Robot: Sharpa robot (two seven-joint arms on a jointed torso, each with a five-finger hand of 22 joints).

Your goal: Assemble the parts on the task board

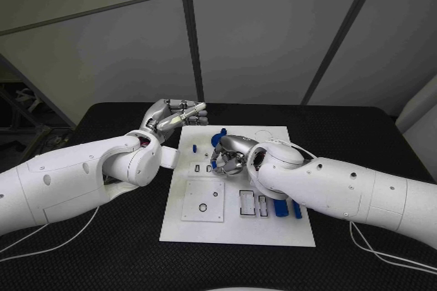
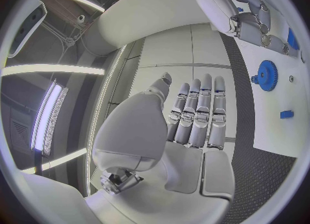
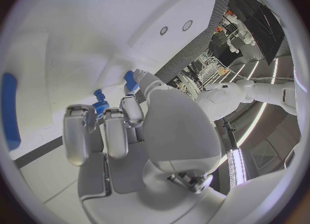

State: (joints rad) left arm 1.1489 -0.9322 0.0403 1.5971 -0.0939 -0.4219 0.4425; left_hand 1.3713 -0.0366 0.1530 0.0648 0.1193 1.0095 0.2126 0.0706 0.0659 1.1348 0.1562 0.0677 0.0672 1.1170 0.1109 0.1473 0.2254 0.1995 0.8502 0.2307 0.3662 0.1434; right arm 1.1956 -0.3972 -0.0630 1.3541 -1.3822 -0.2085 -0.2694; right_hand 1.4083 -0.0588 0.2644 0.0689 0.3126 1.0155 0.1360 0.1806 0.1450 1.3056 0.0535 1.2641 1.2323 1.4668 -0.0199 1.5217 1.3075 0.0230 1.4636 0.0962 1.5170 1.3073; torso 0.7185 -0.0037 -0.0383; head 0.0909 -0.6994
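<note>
The white task board (image 1: 239, 231) lies in the middle of the black table. My right hand (image 1: 231, 156) hovers over the board's far half with its fingers curled. It pinches a small blue part (image 3: 100, 104) between thumb and fingertips (image 3: 76, 131). A blue gear (image 1: 218, 138) sits on the board just beyond that hand, and a small blue piece (image 1: 194, 148) lies to its left. The left wrist view has the gear (image 2: 266, 75) and the small piece (image 2: 287, 114) too. My left hand (image 1: 173, 117) is raised beside the board's far left corner, fingers (image 2: 197, 113) straight, holding nothing.
Two more blue parts (image 1: 280, 207) lie side by side near the board's right edge, under my right forearm. Rectangular slots (image 1: 247, 202) and a square recess (image 1: 204, 199) mark the board's near half. Black table (image 1: 109, 253) surrounds the board.
</note>
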